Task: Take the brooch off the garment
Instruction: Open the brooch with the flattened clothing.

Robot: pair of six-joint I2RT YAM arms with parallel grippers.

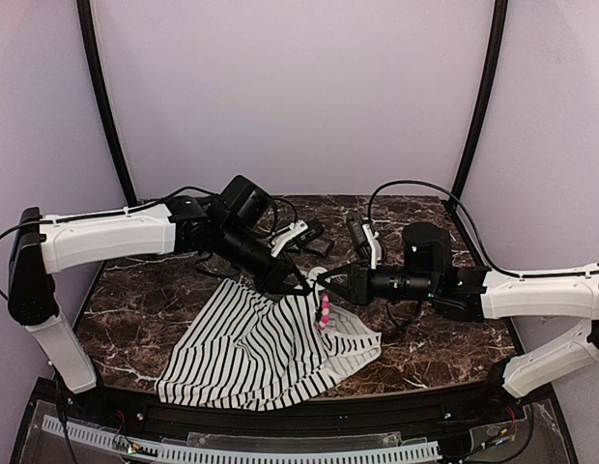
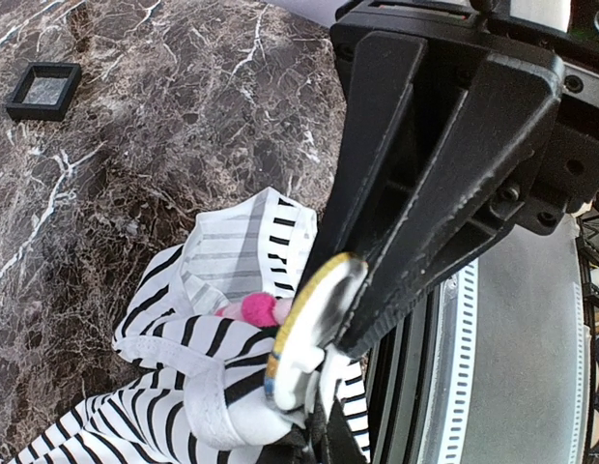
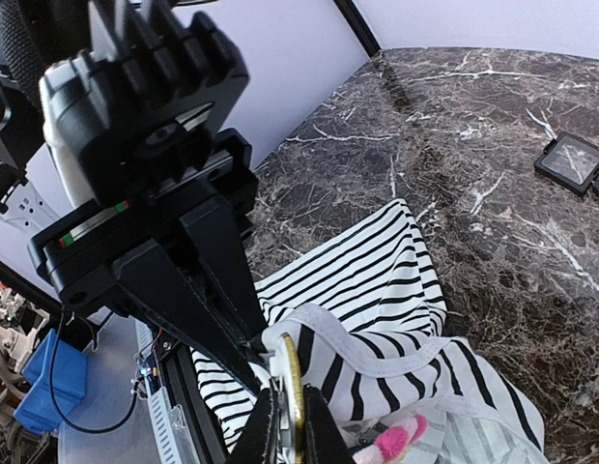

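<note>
Left gripper (image 1: 304, 285): jaws drawn together, and as far as I can tell the tips pinch the white hem of the garment (image 1: 251, 353). The cloth rises in a peak to those tips; its slack trails beneath and behind them. Judged purpose: anchor the fabric so it cannot follow the pin.

The brooch (image 1: 324, 311) sits between my two sets of tips, touching the hem and seen edge-on. Pink and pale pink beads show just below my right jaws. It looks not yet free of the cloth.

Right gripper (image 3: 292, 416): jaws clamped on the brooch's thin rim, facing the left tips almost nose to nose. Judged purpose: a pull opposed to the left hold. Holding the peak off the surface leaves both jaws room to work.

Surface: the table (image 1: 444, 338) is dark brown marble pattern with white veins and looks hard. Black square frames (image 3: 570, 164) lie beyond my tips, well apart from the garment.

Room: pale lilac walls (image 1: 299, 97) and black poles (image 1: 101, 97) at the back corners.
</note>
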